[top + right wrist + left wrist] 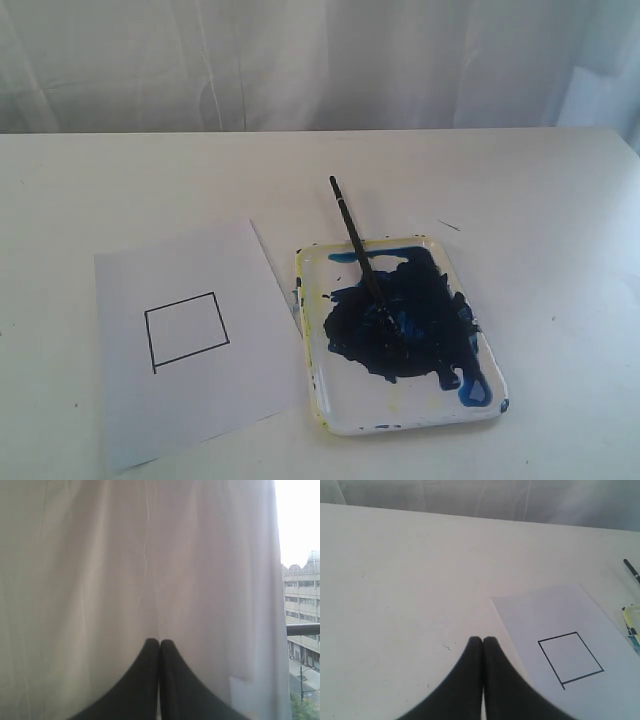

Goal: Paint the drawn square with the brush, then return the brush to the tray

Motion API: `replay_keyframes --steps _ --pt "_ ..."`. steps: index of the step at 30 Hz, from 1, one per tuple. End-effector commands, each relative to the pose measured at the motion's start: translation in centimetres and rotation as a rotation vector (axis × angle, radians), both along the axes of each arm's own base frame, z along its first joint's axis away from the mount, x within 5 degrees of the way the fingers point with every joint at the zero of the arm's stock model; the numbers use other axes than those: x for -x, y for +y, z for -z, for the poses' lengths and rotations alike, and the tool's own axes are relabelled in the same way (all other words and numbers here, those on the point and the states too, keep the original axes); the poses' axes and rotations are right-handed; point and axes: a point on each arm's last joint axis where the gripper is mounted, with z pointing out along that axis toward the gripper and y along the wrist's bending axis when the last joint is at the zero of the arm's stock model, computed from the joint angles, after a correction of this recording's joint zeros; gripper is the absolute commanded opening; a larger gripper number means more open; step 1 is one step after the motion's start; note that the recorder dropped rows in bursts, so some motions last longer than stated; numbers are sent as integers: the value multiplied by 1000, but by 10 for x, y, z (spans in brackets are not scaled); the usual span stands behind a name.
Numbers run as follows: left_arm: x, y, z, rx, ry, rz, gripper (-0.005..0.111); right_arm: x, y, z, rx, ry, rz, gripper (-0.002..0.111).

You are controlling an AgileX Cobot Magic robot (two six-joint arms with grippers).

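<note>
The drawn square (187, 330) has a thin black outline and a white inside, on a white paper sheet (185, 400) at the left of the table. The white tray (420, 418) lies to its right, smeared with a dark blue paint blotch (400, 325). The black brush (358, 246) rests with its tip in the paint and its handle sticking out over the tray's far rim. Neither arm shows in the exterior view. My left gripper (482, 641) is shut and empty, above the bare table beside the drawn square (570, 657). My right gripper (159, 642) is shut and empty, facing the curtain.
A white curtain (300, 60) hangs behind the table's far edge. In the right wrist view a window with buildings (301, 610) shows past the curtain's edge. The brush's handle end (631, 570) and the tray's corner (632, 622) peek into the left wrist view.
</note>
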Motion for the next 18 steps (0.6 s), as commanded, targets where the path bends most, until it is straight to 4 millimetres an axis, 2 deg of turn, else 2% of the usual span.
replay_keyframes --steps 1,8,18 --pt "-18 -1 -14 -5 60 8 0 2 1 -11 0 16 -10 0" --pt "-61 -1 -31 -7 215 12 0 -10 1 -23 3 107 -15 0" --pt "-129 -13 -29 43 505 130 0 -42 2 -32 -14 227 -19 0"
